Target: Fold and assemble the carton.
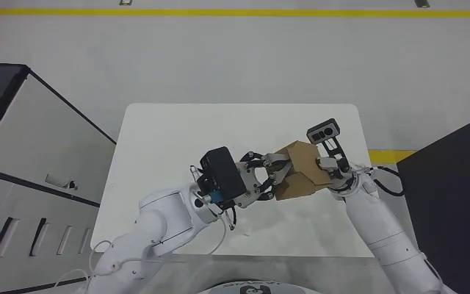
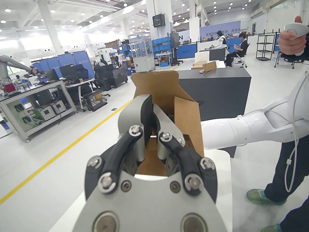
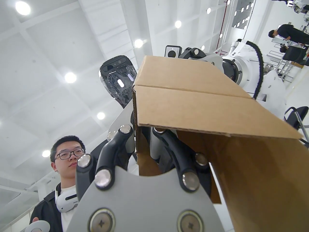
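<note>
A brown cardboard carton [image 1: 297, 175], part-folded with flaps standing open, is held above the right half of the white table [image 1: 183, 147] between both arms. My left gripper [image 1: 277, 174] comes from the carton's left side. In the left wrist view it [image 2: 150, 108] is nearly shut with no wall between its fingers, reaching into the carton's open side. My right gripper [image 1: 324, 167] holds the opposite side. In the right wrist view it [image 3: 143, 132] is shut on a wall edge of the carton [image 3: 193, 107], under a folded top panel.
A dark cabinet [image 1: 29, 140] stands off the table's left side and a black cabinet [image 1: 440, 198] off its right, the latter also seen as a black block [image 2: 212, 90]. A yellow floor line [image 1: 235, 12] runs beyond the far edge.
</note>
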Motion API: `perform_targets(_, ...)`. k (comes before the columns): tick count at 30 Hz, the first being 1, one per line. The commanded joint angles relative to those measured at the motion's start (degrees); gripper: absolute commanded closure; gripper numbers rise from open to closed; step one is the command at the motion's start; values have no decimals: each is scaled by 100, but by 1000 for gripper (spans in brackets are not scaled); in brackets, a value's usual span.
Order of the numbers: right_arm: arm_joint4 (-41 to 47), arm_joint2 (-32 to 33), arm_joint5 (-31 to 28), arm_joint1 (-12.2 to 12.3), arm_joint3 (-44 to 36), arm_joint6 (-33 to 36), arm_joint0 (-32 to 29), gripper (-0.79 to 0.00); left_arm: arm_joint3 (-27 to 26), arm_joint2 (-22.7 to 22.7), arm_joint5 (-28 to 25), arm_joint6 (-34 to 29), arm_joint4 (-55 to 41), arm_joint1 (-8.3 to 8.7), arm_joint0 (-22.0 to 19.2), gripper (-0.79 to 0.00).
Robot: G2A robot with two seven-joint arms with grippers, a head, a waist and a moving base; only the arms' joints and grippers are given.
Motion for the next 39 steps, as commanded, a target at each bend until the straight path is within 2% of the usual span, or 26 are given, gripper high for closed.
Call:
perform_targets(1, 8, -2, -12, 10, 5, 0, -5, 0, -15, -26, 28, 14, 2, -1, 1, 0)
perform_targets(22, 96, -124, -137, 78, -11, 0, 32, 0, -1, -42, -31, -15, -7, -9, 22, 0)
perform_targets(27, 143, -132, -181, 91, 55, 0, 42, 0, -59, -260, 126, 123, -48, -10, 1, 0)
perform_targets(33, 241, -152, -205, 99, 103, 0, 52, 0, -194, -399, 55, 140, -132, 1, 37, 0)
perform_targets(39, 269, -187, -232, 101, 147, 0, 83, 0, -272, -281, -189, 104, -189, 3, 45, 0)
